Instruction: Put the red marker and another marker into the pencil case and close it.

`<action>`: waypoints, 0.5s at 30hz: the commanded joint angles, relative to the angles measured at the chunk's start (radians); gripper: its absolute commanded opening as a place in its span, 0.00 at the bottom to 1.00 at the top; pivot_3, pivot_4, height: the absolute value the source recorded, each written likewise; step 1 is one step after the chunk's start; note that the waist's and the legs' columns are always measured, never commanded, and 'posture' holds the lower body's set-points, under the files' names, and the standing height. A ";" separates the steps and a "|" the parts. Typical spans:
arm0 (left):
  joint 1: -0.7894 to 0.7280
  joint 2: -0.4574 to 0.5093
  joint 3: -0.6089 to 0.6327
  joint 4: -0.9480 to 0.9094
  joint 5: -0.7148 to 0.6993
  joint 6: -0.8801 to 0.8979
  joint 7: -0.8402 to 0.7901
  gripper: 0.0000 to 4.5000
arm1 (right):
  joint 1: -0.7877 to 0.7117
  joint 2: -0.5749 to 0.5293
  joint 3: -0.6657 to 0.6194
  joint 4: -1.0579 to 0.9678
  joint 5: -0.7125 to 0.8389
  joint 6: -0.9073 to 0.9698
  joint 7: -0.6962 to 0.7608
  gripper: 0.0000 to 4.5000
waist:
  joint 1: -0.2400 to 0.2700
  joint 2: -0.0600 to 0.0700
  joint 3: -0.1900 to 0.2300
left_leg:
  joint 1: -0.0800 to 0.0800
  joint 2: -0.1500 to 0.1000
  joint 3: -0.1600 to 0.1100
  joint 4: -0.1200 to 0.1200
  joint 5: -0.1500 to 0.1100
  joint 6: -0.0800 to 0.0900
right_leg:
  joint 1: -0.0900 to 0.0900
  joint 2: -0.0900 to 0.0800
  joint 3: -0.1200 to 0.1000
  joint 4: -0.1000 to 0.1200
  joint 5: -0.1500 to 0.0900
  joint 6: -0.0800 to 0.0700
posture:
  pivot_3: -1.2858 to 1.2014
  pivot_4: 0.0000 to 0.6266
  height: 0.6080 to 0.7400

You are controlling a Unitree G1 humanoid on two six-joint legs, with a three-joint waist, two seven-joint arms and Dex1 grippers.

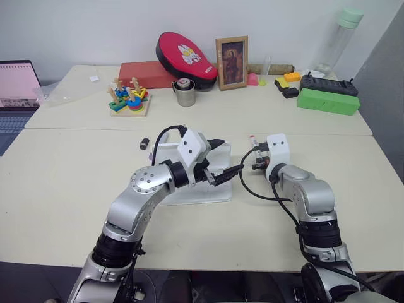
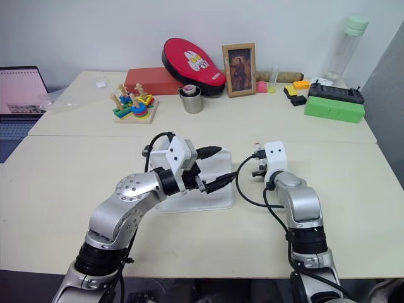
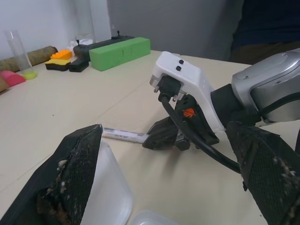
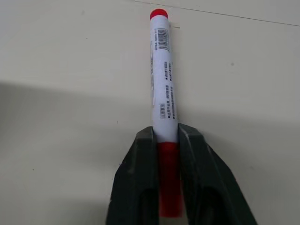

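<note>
Two black fingers of the right gripper (image 4: 168, 140) pinch the red marker (image 4: 163, 89) at its red cap end, the white barrel running straight out ahead of the fingertips and lying flat on the cream table (image 1: 76, 189). Beside that hand, toward the robot's left, the left gripper (image 3: 159, 187) hovers with its fingers spread wide and nothing between them, well above the right edge of the white pencil case (image 1: 218, 192), whose rounded rim shows directly beneath its fingers (image 3: 70, 173).
</note>
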 commanded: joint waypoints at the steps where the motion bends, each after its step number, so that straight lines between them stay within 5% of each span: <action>1: -0.019 -0.008 0.006 -0.011 0.001 -0.021 -0.002 1.00 | -0.016 -0.012 -0.024 0.002 0.006 0.002 -0.013 0.06 | 0.000 0.000 0.000 | 0.000 0.000 0.000 0.000 0.000 0.000 | 0.000 0.000 0.000 0.000 0.000 0.000 | 0.52 0.24 1.00; 7: -0.024 0.040 0.047 -0.051 0.029 -0.001 0.020 1.00 | -0.140 -0.029 -0.112 0.023 0.085 -0.194 0.052 0.06 | -0.002 0.001 0.001 | 0.000 0.000 0.000 0.000 0.000 0.000 | 0.000 0.000 0.000 0.000 0.000 0.000 | 0.52 0.24 1.00; 15: 0.172 0.250 0.364 -0.327 -0.132 0.204 0.012 1.00 | -0.252 -0.098 -0.065 -0.057 0.398 -0.332 0.515 0.06 | -0.035 0.002 0.001 | 0.000 0.000 0.000 -0.003 0.000 0.001 | -0.001 0.000 0.001 -0.002 0.000 0.000 | 0.52 0.24 1.00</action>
